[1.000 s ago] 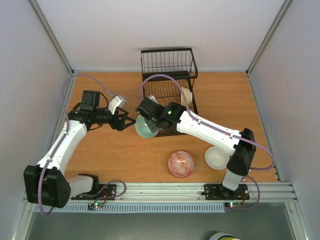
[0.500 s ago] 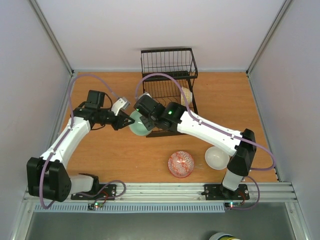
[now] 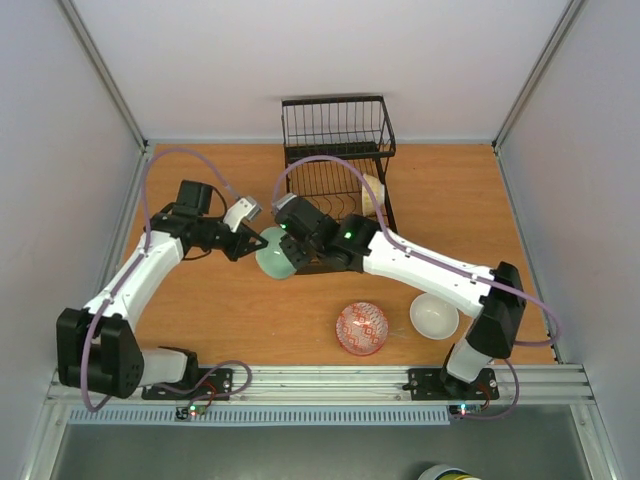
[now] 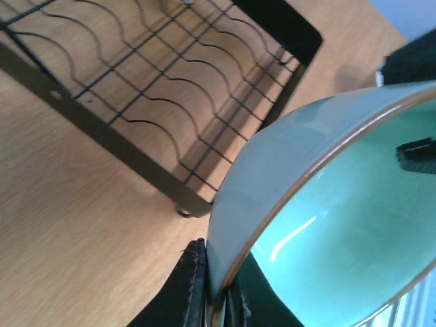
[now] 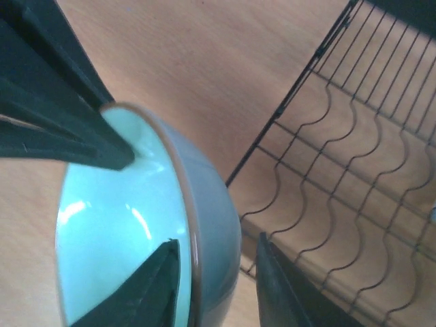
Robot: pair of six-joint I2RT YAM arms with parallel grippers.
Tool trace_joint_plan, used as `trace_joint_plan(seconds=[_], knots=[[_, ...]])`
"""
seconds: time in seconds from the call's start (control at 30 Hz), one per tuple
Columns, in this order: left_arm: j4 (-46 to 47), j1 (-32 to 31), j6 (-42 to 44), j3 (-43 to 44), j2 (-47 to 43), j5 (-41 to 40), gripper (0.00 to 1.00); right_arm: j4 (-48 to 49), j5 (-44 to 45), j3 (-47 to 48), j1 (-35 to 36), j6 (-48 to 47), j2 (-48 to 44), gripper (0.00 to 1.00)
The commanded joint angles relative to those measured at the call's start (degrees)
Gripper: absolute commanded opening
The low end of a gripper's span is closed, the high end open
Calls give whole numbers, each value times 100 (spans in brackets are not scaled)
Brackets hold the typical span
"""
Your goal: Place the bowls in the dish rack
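Between my two grippers, just off the near-left corner of the dish rack (image 3: 337, 125), hangs the pale green bowl (image 3: 272, 252). From overhead it is only a pale round patch, and I cannot tell there which way its mouth faces. My wrist cameras settle it: the bowl is tipped up on edge, not level, and its glossy turquoise inside shows to both of them. Being round, it has no long side to point; its brown-edged rim runs as a slanted line across my left wrist view.

My left gripper (image 3: 252, 240) has that rim pinched, one finger on the grey-green outer wall and one on the inside, closed onto it. My left wrist view shows this clamp close up, low in the frame, with the rack's wavy tines above it.

My right gripper (image 5: 218, 240) straddles the opposite part of the rim, one finger inside the bowl and one outside. Its wrist view shows a gap between the outer finger and the wall, so its jaws stand parted around the rim.

A beige bowl (image 3: 372, 193) leans in the rack. On the table (image 3: 200, 310), near my right arm's base, sit a red-patterned bowl (image 3: 361, 328) and a white bowl (image 3: 434, 316), side by side.
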Motion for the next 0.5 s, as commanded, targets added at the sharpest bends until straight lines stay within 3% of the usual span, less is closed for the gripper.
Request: trace_joint_plan(seconds=[0.0,0.1,0.27,0.47], knots=[[123,-145,664,-111,-517,913,0,755,-514,-506,-60,-251,-653,43],[244,-106,638,-186,-629,1106,1,1094,-1243,-1088,-231,-99,-1181,62],[59,101,750,-149,-588,2114,0,2300,-3621,-2392,-932,611,-2068,76],[-496,230,1288,6,-375,2868,1,2921,-4973,-3034,-1086,1172,-2351,89]])
